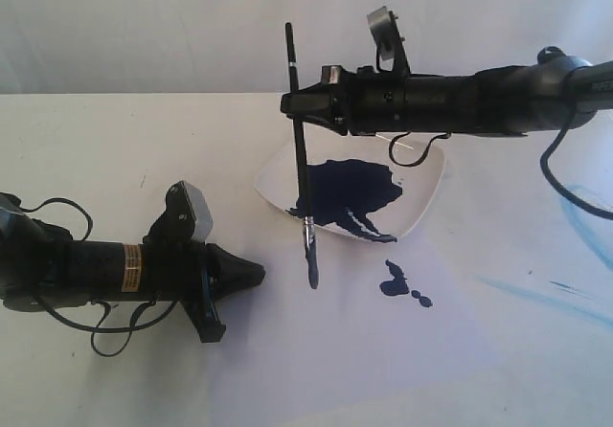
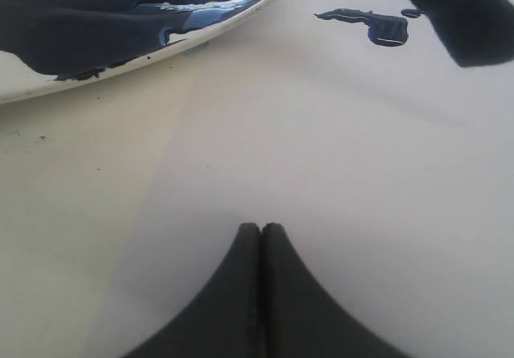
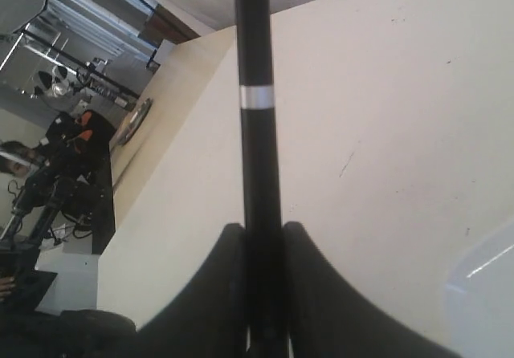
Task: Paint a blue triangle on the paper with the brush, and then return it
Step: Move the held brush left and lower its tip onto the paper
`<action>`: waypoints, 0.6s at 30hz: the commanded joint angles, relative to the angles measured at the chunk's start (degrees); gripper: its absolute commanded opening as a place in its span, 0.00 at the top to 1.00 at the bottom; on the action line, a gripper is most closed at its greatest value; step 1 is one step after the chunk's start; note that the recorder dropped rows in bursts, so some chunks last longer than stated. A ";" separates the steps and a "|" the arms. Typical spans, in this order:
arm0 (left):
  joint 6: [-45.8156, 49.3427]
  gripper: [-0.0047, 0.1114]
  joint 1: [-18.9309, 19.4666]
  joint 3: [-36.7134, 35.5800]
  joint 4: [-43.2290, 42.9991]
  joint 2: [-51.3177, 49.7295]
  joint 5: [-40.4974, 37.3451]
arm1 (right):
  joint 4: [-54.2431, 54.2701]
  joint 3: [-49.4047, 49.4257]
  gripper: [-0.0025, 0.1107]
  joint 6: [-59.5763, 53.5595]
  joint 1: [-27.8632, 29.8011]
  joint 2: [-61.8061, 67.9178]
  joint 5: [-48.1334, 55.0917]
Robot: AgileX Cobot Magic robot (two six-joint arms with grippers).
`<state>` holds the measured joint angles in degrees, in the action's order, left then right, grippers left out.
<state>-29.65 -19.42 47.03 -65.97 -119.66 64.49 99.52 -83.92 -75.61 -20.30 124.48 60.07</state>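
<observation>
Black and thin, the brush (image 1: 302, 168) stands nearly upright in the exterior view, its handle end at twelve o'clock and its blue-wet bristles (image 1: 312, 272) at six. The right gripper (image 1: 299, 103) reaches in from three o'clock and has its fingers clamped on the upper shaft, just below the small white band (image 1: 290, 63). The right wrist view shows the same grip: both pads pressed against the stick (image 3: 255, 173) with no gap.

The bristles hang low, just off the seven o'clock corner of the white dish (image 1: 421, 192), which carries a pool of dark blue paint. Whether the tip touches the surface cannot be told. A few dark blue blobs (image 1: 395, 281) lie at five o'clock from the dish, on the pale lavender paper (image 1: 383, 370). Faint light-blue smears (image 1: 536, 293) mark the table towards four o'clock.

The left gripper (image 1: 257, 272) rests low over the white table (image 1: 115, 140) at eight o'clock from the dish. Its jaws are pressed together with nothing between them, as the left wrist view confirms (image 2: 261, 233).
</observation>
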 commanded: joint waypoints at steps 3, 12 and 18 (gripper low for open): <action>-0.12 0.96 -0.02 -0.29 -1.20 0.23 -1.18 | -1.11 0.01 0.98 -3.92 -3.07 -0.61 1.38; -0.12 0.96 -0.02 -0.29 -1.20 0.23 -1.05 | -1.67 0.01 0.98 -6.66 -5.77 0.24 1.71; -0.12 0.96 -0.02 -0.29 -1.20 0.23 -1.05 | -1.67 0.01 0.98 -8.73 -7.62 0.23 2.12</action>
<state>-29.65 -19.42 47.03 -66.07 -119.66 64.49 97.79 -83.92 -82.74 -27.11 124.67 61.11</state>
